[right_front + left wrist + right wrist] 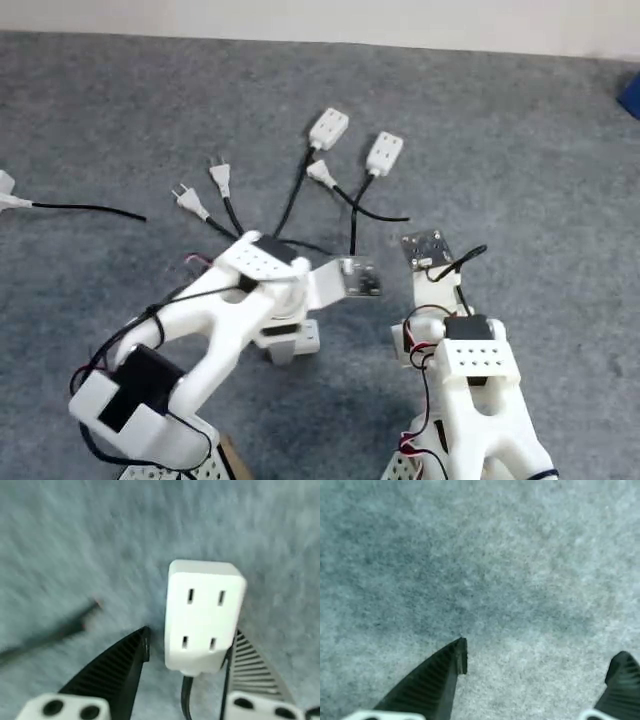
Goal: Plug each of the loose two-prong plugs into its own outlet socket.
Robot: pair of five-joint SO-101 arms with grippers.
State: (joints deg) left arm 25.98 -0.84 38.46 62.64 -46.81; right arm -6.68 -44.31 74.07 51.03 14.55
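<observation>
Left gripper is down over the grey carpet with a white socket framed between its black ribbed fingers. The jaws stand apart: one finger touches the socket's edge, the other sits just beside it with a sliver of carpet showing, so I call that unclamped. The slot face points up at the camera, two pairs of slots, and the black cord trails back between the fingers.

Right gripper hangs wide open over bare carpet, holding nothing.

In the high view an upper socket and a lower socket lie side by side. The framed one is neither of them. Loose on the pile are a first plug, a second plug beside it, and a third plug just below the upper socket, not plugged in.

On handling, the socket looks like hard, glossy moulded plastic, light, boxy with rounded corners, so likely slippery. Best pinch is across the flat side walls at mid-body, keeping the slots clear. Its stiff cord may tug it round. The plugs look small and light: take the moulded body behind the prongs, never the prongs or cord. The short, fuzzy carpet should keep things from sliding
</observation>
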